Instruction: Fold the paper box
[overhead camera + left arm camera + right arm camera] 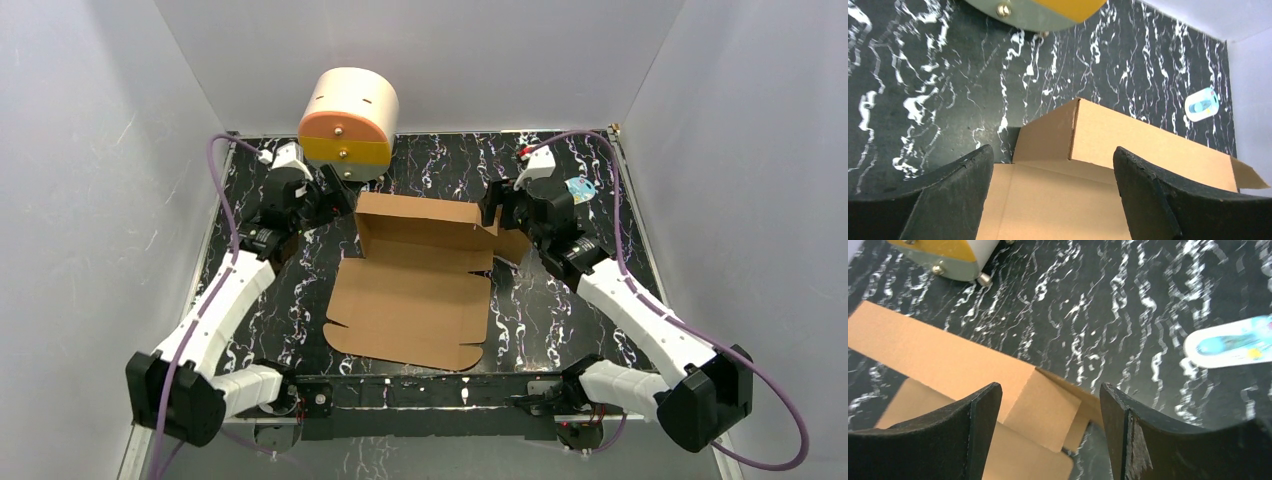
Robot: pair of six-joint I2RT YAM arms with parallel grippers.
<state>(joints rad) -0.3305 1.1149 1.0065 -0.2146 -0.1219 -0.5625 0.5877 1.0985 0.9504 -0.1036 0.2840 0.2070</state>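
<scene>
The paper box is brown corrugated cardboard, partly folded: its far wall and two end flaps stand up, and a wide flat panel lies toward the arms. My left gripper is open above the box's far left corner, holding nothing. My right gripper is open above the far right corner, where the end flap stands between the fingers without being pinched. The box's far wall also shows in the right wrist view.
A round cream drum with orange and yellow drawers stands just behind the box's left corner. A small white and blue item lies at the back right. The black marbled table is closed in by white walls on three sides.
</scene>
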